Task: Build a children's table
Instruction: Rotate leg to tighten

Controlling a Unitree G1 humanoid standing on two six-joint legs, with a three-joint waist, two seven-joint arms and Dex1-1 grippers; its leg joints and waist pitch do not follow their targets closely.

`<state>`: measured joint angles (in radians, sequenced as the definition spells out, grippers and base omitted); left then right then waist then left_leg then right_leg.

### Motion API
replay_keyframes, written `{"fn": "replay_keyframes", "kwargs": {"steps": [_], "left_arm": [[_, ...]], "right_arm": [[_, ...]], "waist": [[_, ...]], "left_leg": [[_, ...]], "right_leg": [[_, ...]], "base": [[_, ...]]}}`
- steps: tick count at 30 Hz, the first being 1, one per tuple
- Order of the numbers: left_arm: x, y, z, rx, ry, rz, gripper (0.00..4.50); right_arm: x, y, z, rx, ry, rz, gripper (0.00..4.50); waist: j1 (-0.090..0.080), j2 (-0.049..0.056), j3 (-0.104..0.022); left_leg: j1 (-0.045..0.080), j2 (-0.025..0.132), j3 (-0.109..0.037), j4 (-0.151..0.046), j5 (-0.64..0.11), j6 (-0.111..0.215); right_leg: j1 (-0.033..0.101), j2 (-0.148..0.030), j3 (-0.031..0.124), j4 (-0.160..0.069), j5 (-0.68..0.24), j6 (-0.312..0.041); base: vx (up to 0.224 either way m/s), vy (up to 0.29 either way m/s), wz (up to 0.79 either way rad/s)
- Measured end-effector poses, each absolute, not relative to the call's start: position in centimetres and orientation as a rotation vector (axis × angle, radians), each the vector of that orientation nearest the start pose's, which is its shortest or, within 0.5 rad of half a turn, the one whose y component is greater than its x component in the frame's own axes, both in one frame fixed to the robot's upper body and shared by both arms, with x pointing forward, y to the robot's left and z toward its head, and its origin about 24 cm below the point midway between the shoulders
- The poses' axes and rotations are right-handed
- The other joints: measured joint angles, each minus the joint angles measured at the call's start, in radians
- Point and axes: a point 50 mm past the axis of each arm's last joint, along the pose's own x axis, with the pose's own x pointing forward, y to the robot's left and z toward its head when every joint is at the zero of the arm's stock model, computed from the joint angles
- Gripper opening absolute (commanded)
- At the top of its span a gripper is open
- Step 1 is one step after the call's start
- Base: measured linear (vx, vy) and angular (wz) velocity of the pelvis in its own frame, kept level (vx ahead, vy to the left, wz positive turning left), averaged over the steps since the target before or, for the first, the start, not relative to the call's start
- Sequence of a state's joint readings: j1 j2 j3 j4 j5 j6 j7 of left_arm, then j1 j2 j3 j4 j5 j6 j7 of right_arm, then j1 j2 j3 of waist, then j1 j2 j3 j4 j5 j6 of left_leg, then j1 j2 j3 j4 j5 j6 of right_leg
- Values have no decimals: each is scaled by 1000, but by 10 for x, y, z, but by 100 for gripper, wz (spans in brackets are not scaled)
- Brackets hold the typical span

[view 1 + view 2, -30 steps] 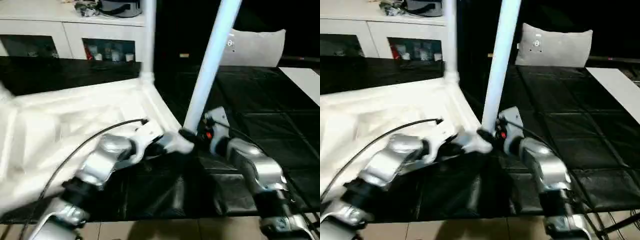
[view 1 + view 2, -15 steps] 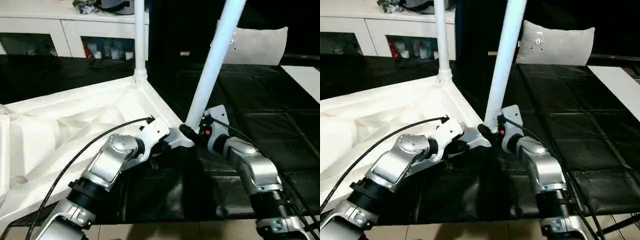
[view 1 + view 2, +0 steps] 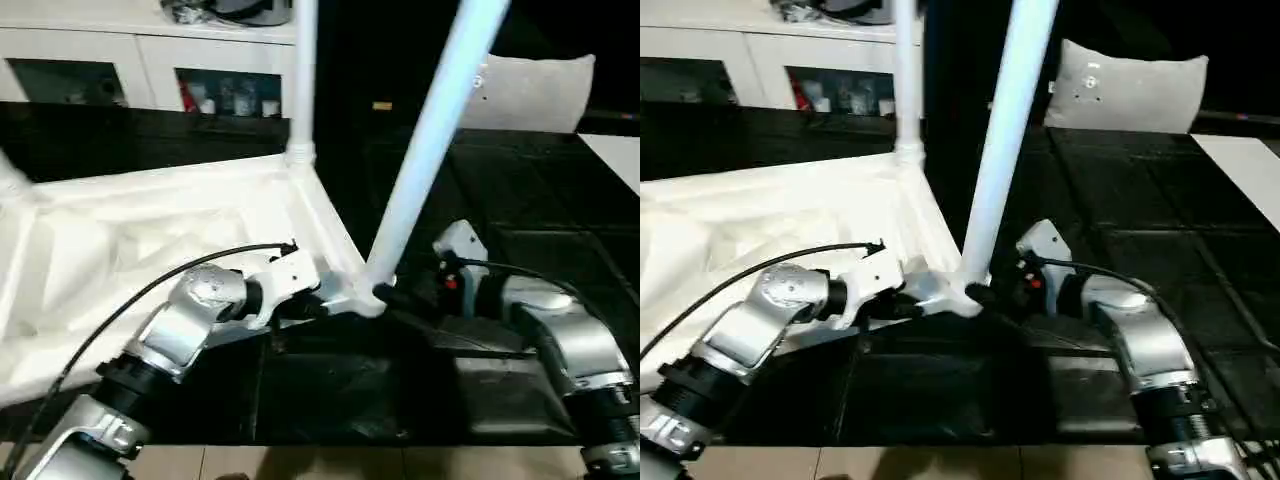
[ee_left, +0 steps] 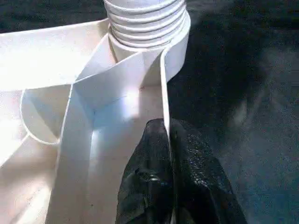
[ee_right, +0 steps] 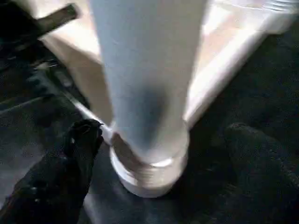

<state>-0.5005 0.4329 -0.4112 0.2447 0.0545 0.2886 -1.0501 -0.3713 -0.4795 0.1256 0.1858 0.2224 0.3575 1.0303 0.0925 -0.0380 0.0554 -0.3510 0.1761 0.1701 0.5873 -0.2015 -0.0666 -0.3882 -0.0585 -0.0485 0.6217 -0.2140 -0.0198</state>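
The children's table top (image 3: 150, 240) lies upside down on the black mat, ribbed underside up. One white leg (image 3: 302, 70) stands upright in the far corner socket. A second leg (image 3: 430, 150) leans in the near corner socket (image 3: 362, 298), its threaded base visible in the right wrist view (image 5: 149, 172). My left gripper (image 4: 168, 154) is shut on the thin rim wall of the top, just beside that socket. My right gripper (image 5: 163, 140) is open, its black fingers (image 5: 81, 140) standing apart on either side of the leg's base.
White glass-door cabinets (image 3: 150, 70) line the back wall. A white pillow (image 3: 535, 95) rests at the back right on the black mat (image 3: 540, 200). A white panel (image 3: 620, 150) lies at the right edge. Tiled floor (image 3: 300, 465) shows at the near edge.
My right gripper has opened off the leaning leg's base and its arm has drawn back a little. The leg stays in its socket. The left gripper keeps its hold. The camera shifted.
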Motion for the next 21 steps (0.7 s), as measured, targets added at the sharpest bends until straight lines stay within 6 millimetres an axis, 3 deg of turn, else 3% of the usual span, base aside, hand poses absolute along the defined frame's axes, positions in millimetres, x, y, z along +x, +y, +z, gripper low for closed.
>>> {"fn": "replay_keyframes", "kwargs": {"steps": [4, 6, 9, 21], "left_arm": [[295, 120, 61, 596, 442, -1331, 0], [294, 122, 61, 607, 441, -1359, 0], [292, 124, 62, 612, 445, -1391, 0], [290, 124, 61, 614, 440, -1437, 0]], "right_arm": [[288, -170, 77, -166, 350, 1194, 412], [287, -172, 74, -151, 368, 1203, 379], [287, -171, 72, -133, 374, 1221, 374], [285, -169, 70, -81, 371, 1263, 258]], "waist": [[2, -1, 0], [3, 0, 0], [6, 0, 0], [16, -1, 0]], "left_leg": [[1, 0, 0, 1, 0, 0], [1, 0, 0, 2, 0, 0], [1, 0, 0, 2, 0, 0], [1, 0, 0, 3, 0, 0]], "right_leg": [[1, 0, 0, 1, 0, 0], [1, 0, 0, 1, 0, 0], [1, 0, 0, 3, 0, 0], [1, 0, 0, 4, 0, 0]], "base": [[0, 0, 0], [0, 0, 0], [0, 0, 0], [0, 0, 0]]}}
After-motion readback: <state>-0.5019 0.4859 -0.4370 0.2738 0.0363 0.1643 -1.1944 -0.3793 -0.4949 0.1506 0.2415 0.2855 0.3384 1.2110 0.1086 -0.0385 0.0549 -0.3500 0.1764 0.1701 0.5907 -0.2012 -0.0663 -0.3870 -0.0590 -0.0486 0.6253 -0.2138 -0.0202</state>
